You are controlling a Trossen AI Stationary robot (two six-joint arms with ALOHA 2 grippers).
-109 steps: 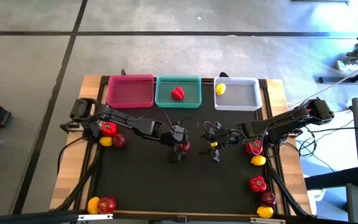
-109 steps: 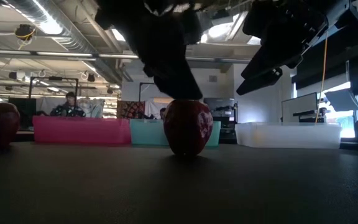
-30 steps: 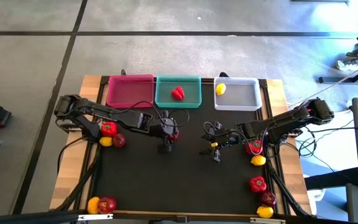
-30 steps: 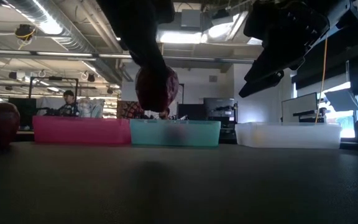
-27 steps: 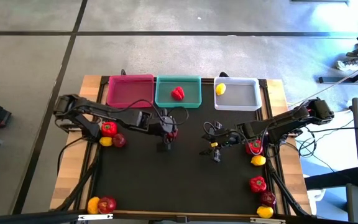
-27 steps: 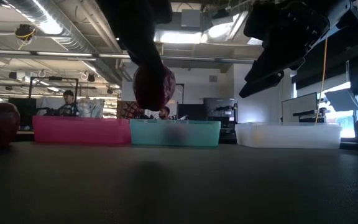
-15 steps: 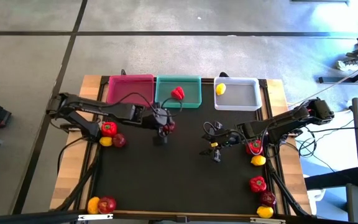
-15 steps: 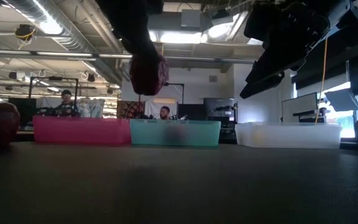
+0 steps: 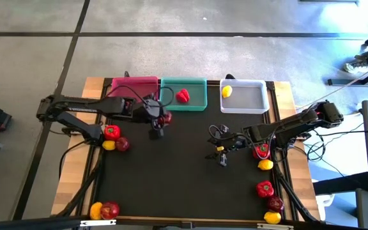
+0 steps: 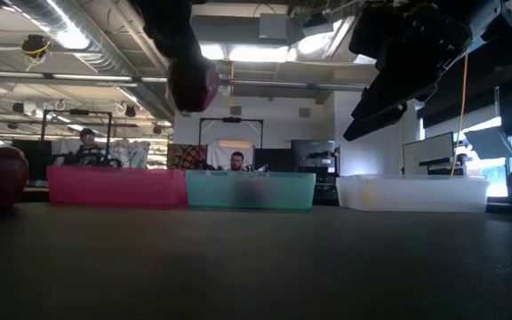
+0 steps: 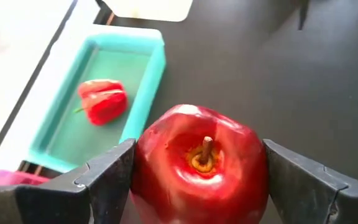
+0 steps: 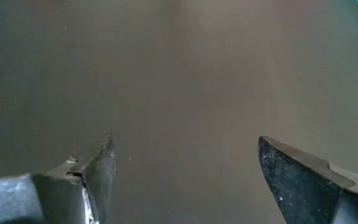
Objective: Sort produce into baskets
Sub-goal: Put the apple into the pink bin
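My left gripper (image 9: 161,121) is shut on a dark red apple (image 11: 201,165) and holds it in the air near the near edges of the pink basket (image 9: 134,91) and the teal basket (image 9: 183,102). In the low view the apple (image 10: 194,84) hangs well above the baskets' rims. A red pepper (image 9: 183,96) lies in the teal basket, and a lemon (image 9: 227,91) lies in the white basket (image 9: 248,101). My right gripper (image 9: 221,155) hovers open over the dark mat at centre right, with nothing between its fingers (image 12: 95,171). My left gripper pinches the apple by its two opposite sides (image 11: 143,168) between the two fingers (image 11: 291,180). The fingers come slanting down from the table's left. The apple is lifted clear of the mat, its stem (image 11: 206,149) turned back toward the wrist.
A pepper (image 9: 111,132), a lemon (image 9: 108,145) and an apple (image 9: 122,144) lie at the mat's left edge. A lemon (image 9: 96,209) and an apple (image 9: 110,209) sit at the near left corner. Several more pieces (image 9: 264,188) line the right edge.
My left gripper has risen and gone toward the table's far left, toward the pink basket, carrying the apple with it. The apple stays in the same hold and now hangs higher above the mat. My right gripper has kept still.
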